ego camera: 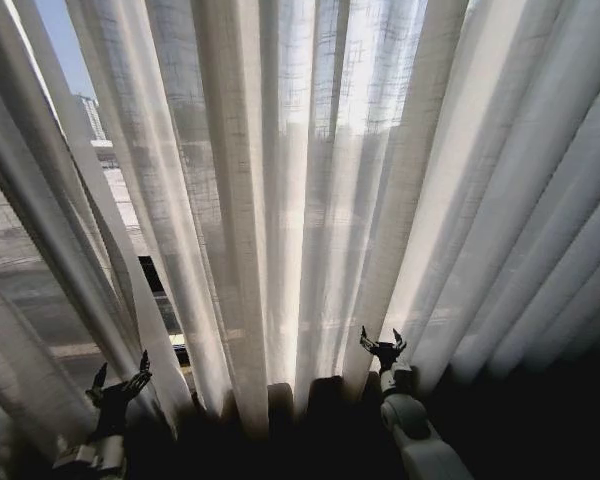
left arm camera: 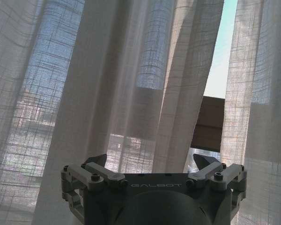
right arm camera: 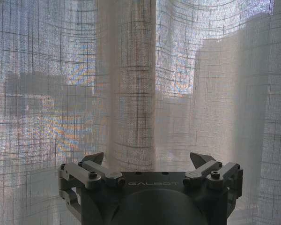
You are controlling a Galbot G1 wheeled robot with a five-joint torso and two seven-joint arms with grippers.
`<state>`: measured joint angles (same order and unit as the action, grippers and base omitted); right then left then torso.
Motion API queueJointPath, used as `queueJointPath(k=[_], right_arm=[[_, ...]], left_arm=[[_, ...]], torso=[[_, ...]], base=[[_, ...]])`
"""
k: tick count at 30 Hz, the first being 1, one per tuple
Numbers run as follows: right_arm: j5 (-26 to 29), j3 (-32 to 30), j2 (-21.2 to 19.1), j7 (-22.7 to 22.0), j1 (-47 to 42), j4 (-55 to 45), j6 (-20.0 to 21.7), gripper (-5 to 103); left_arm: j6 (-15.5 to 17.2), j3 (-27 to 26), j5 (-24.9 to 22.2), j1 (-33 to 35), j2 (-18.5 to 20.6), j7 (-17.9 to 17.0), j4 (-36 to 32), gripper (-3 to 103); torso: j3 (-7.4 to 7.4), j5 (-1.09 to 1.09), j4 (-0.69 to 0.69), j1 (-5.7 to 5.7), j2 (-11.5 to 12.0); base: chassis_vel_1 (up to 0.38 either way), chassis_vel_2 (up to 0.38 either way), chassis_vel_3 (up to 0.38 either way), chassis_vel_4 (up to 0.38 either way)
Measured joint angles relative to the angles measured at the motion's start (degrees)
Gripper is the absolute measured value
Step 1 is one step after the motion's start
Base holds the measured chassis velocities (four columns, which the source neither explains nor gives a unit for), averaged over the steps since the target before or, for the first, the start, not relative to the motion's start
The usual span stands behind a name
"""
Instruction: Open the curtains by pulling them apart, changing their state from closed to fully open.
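Daylit window behind, curtains (ego camera: 280, 200) hanging ahead of 2 spread hands.
Head view: left hand (ego camera: 120, 385) low beside a narrow gap in the pleats, right hand (ego camera: 383, 347) against the folds. Wrist views: each hand's fingers (left arm camera: 96, 161) apart, fabric just beyond, nothing gripped.

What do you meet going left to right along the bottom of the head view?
Left gripper, open, in front of the curtains → the narrow gap with the street showing → right gripper, open, at the pleats.
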<state>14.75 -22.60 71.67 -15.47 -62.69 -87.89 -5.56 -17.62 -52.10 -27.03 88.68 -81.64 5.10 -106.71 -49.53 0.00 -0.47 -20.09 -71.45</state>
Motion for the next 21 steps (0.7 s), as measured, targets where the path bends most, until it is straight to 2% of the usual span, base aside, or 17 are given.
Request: queueJointPath(k=[3,5,8,10,12,16,18,19,21], right_arm=[[0.40,0.78,-0.41,0.82,0.94,0.63,-0.46,100],[1.22,2.10,-0.87,2.86,1.32,0.62,-0.82,101],[1.71,3.61,-1.09,4.21,1.32,0.08,-0.97,96],[1.69,5.04,-1.19,4.88,1.31,-0.36,-0.97,89],[1.67,5.38,-1.20,4.97,1.33,-0.42,-0.95,89],[1.54,6.19,-1.36,5.63,1.74,-0.46,-0.88,96],[1.16,6.18,-1.53,6.12,1.75,-0.32,-1.05,86],[1.07,6.15,-1.57,6.25,1.66,-0.31,-1.21,86],[0.84,5.93,-1.63,6.66,1.17,-0.31,-1.66,75]], left_arm=[[0.00,0.00,0.00,0.00,0.00,0.00,0.00,100],[0.00,0.00,0.00,0.00,0.00,0.00,0.00,100],[0.00,0.01,0.00,0.00,0.00,0.00,0.00,100],[0.00,0.01,0.00,0.00,0.00,0.00,0.00,100],[0.00,0.01,0.00,0.00,0.00,0.00,0.00,100],[0.00,0.01,0.00,0.00,0.00,0.00,0.00,100],[0.00,0.01,0.00,0.00,0.00,0.00,0.00,100],[0.00,0.01,0.00,0.00,0.00,0.01,0.00,100],[0.00,0.01,0.00,0.00,0.00,0.00,0.00,100]], torso=[[0.00,-0.01,0.00,0.01,0.00],[0.00,0.01,-0.01,0.02,-0.01],[0.00,0.01,-0.02,0.02,-0.01],[0.00,0.00,-0.01,0.03,-0.01],[0.00,0.00,0.00,0.02,-0.01],[0.00,0.00,-0.01,0.02,-0.01],[0.01,0.01,-0.01,0.02,-0.01],[0.00,0.00,-0.01,0.02,-0.01],[0.01,0.01,-0.01,0.03,-0.01]], base=[[0.000,0.000,0.000,0.000],[0.000,0.000,0.000,0.000],[0.000,0.000,0.000,0.000],[0.000,0.000,0.000,0.000],[0.000,0.000,0.000,0.000],[0.000,0.000,0.000,0.000],[0.000,0.000,0.000,0.000],[0.000,0.000,0.000,0.000],[0.000,0.000,0.000,0.000]])
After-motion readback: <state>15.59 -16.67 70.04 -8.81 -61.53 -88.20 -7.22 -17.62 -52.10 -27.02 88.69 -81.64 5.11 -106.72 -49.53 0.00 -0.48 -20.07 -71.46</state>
